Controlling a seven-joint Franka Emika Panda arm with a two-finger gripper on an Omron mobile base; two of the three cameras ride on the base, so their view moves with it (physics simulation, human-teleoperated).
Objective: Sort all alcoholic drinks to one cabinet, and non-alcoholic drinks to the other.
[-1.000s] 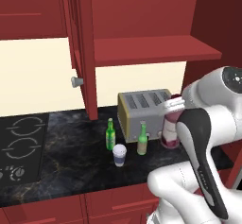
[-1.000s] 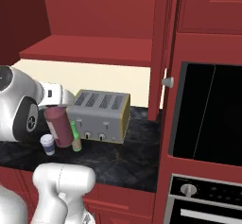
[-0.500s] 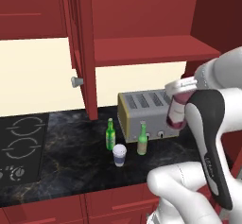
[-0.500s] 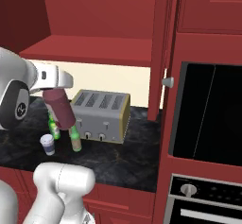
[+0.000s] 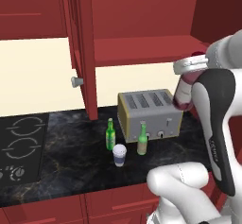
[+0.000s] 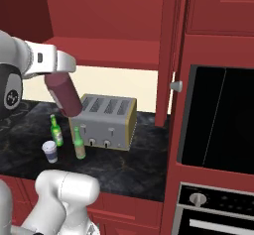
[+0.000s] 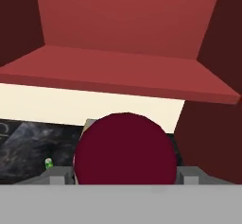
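Note:
My gripper [image 5: 190, 68] is shut on the dark red-purple juice bottle [image 5: 182, 93], holding it tilted in the air above the toaster's right end, just below the open cabinet's shelf [image 5: 142, 48]. From the right base view the gripper [image 6: 58, 64] holds the juice bottle [image 6: 65, 98] by its top. Its maroon cap [image 7: 125, 150] sits between my fingertips [image 7: 56, 176]. On the counter stand the bright green bottle [image 5: 110, 134], the olive bottle [image 5: 142, 140] and the white cup [image 5: 119, 155]. They appear again as bright green bottle [image 6: 56, 131], olive bottle [image 6: 79, 143] and cup [image 6: 49, 151].
A silver toaster [image 5: 149, 114] stands at the counter's back. An open cabinet door [image 5: 82, 43] with a round knob hangs left of the shelf. A cooktop [image 5: 21, 142] lies at the left, and a wall oven [image 6: 218, 120] rises at the right.
The arm has lifted the juice bottle from beside the toaster up toward the shelf, tilting it. The green bottles and the cup have stayed put.

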